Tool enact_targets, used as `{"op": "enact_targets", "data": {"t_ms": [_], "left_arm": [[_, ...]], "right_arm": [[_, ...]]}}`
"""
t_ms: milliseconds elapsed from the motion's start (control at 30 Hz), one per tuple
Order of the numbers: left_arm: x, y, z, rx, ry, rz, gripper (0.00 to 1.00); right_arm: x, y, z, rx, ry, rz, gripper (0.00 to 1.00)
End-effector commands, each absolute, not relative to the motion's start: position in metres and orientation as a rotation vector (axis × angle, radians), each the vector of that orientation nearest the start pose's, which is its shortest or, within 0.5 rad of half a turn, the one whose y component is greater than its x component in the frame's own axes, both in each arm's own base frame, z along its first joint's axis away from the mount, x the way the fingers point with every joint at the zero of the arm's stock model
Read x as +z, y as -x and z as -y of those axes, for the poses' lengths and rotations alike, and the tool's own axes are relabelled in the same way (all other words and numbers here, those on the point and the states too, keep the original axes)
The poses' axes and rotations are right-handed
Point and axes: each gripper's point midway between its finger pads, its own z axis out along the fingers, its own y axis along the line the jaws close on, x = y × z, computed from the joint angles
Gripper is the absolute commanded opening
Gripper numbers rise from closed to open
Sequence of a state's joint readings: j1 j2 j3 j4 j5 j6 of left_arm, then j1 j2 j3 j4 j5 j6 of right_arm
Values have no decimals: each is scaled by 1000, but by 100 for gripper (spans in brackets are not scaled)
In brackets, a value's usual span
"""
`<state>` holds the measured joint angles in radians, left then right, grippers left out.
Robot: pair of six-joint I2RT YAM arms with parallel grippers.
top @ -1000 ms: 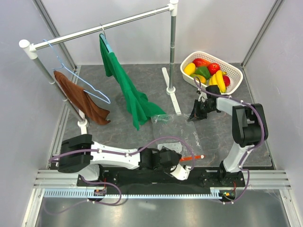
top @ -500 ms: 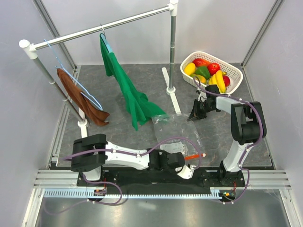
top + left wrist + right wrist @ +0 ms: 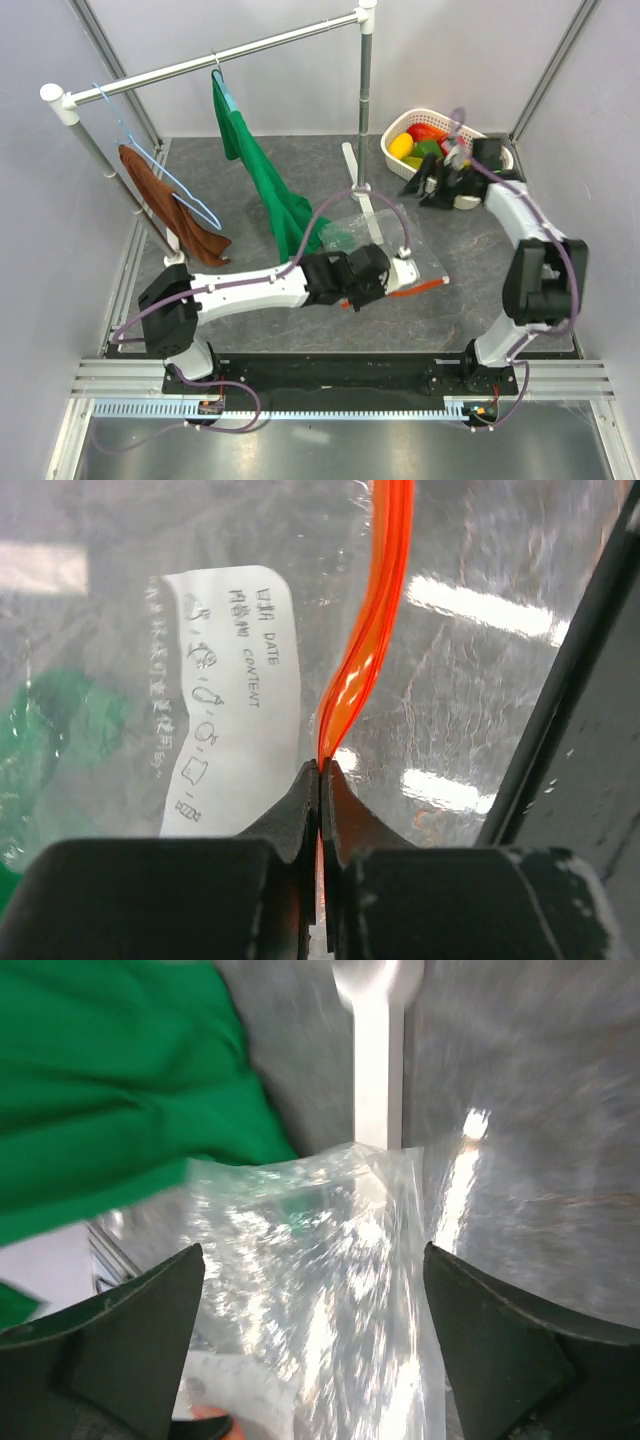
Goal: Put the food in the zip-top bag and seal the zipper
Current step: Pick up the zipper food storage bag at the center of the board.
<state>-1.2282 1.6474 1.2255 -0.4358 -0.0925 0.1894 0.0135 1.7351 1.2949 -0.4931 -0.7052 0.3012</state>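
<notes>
The clear zip-top bag [image 3: 383, 236] lies mid-table, its white label [image 3: 231, 685] facing up. Its orange-red zipper [image 3: 412, 289] runs along the near edge. My left gripper [image 3: 374, 294] is shut on that zipper [image 3: 368, 640], pinching the strip between its fingertips [image 3: 322, 768]. The food sits in the white mesh basket [image 3: 497, 152] at the back right: a yellow lemon [image 3: 400, 146], a red pepper [image 3: 425, 130], a green pepper [image 3: 424, 151]. My right gripper [image 3: 428, 190] hangs open just in front of the basket, above the bag's far edge [image 3: 330, 1290], with nothing between its fingers [image 3: 130, 1340].
A green cloth [image 3: 270, 195] hangs from the clothes rack [image 3: 220, 60], its tail touching the bag's left corner. The rack's white foot [image 3: 362, 200] stands behind the bag. A brown cloth [image 3: 165, 205] and a blue hanger [image 3: 175, 180] hang at the left.
My left gripper closed on the zipper and carried it away from the near edge, dragging the bag toward mid-table. My right gripper opened and swung back toward the basket.
</notes>
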Motion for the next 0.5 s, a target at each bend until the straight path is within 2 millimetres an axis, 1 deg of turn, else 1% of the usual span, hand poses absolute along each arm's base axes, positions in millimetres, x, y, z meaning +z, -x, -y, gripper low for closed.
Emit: {"op": "enact_targets", "data": {"t_ms": [0, 33, 67, 100, 133, 200, 233, 300, 333, 400, 433, 467], "left_arm": [[151, -164, 384, -574, -1251, -2113, 2], [154, -171, 381, -581, -1197, -2139, 2], [156, -167, 384, -640, -1164, -2172, 2], [159, -168, 384, -653, -1133, -2183, 2], [163, -172, 384, -670, -1097, -2191, 2], [169, -174, 386, -719, -1022, -2218, 2], [177, -181, 386, -738, -967, -2211, 2], [186, -186, 389, -781, -872, -2235, 2], [190, -191, 389, -791, -834, -2245, 2], [205, -196, 391, -810, -743, -2268, 2], [212, -199, 391, -808, -713, -2273, 2], [230, -208, 392, -785, -638, -2265, 2]], "right_arm": [[249, -399, -76, 1038, -176, -2186, 98], [265, -394, -55, 1010, -235, -2136, 98], [271, -389, -47, 1020, -266, -2117, 98], [276, -382, -42, 1039, -280, -2100, 98], [278, -367, -33, 1042, -314, -2085, 98], [277, -346, -35, 1100, -312, -2079, 98], [270, -326, -37, 1111, -342, -2091, 98], [264, -305, -46, 1132, -310, -2094, 98], [262, -288, -54, 1138, -293, -2088, 97], [260, -275, -60, 1148, -297, -2078, 96], [266, -266, -65, 1150, -279, -2058, 96], [267, -262, -67, 1163, -283, -2052, 96]]}}
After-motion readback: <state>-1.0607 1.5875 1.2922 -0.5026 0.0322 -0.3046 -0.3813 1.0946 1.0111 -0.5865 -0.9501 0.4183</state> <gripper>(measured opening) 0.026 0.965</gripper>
